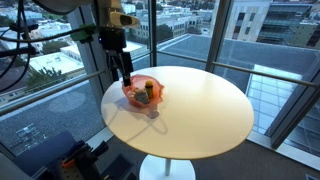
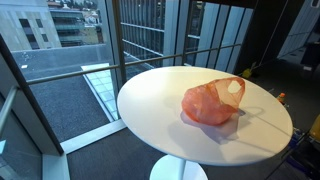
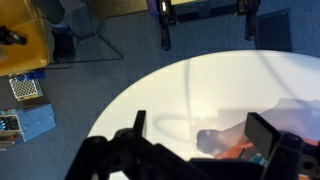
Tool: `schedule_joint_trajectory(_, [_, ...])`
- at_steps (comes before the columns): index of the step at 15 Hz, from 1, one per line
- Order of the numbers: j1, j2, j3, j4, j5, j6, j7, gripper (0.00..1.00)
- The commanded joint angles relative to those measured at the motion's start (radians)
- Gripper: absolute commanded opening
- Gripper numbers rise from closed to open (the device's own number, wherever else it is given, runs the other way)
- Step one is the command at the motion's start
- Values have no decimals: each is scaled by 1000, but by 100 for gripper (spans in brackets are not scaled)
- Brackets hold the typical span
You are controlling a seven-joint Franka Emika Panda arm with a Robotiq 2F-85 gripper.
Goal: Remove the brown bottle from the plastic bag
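The pincer (image 3: 200,126) stands wide open in the wrist view, its two dark fingers (image 3: 136,124) spread well apart with nothing between them but bare bench; it has hold of nothing; in an exterior view the pincer (image 1: 126,76) hangs from the arm at the bench's edge, its tips well above the plastic bag (image 1: 143,96), not touching the plastic; the bag is orange-red and translucent, crumpled in a low heap with its mouth turned upward; a small brownish shape, the brown bottle (image 1: 148,94), shows inside that mouth, so the bottle lies within the bag; in the wrist view only a reddish corner of the plastic bag (image 3: 236,148) shows low between the fingers; in an exterior view the plastic bag (image 2: 212,102) sits toward one side of the bench, and the bottle cannot be made out through it; the bench (image 1: 205,112) is a round white top on a white pedestal; around it stand tall window panes (image 2: 150,35) with city buildings beyond, and blue carpet (image 3: 80,70) lies below.
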Motion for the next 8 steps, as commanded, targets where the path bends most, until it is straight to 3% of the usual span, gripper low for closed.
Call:
schedule_joint_trajectory(1, [11,93,6,69,-22,62,43,100])
schedule_joint_trajectory(8, [29,228,4,126,-9,216,93,100])
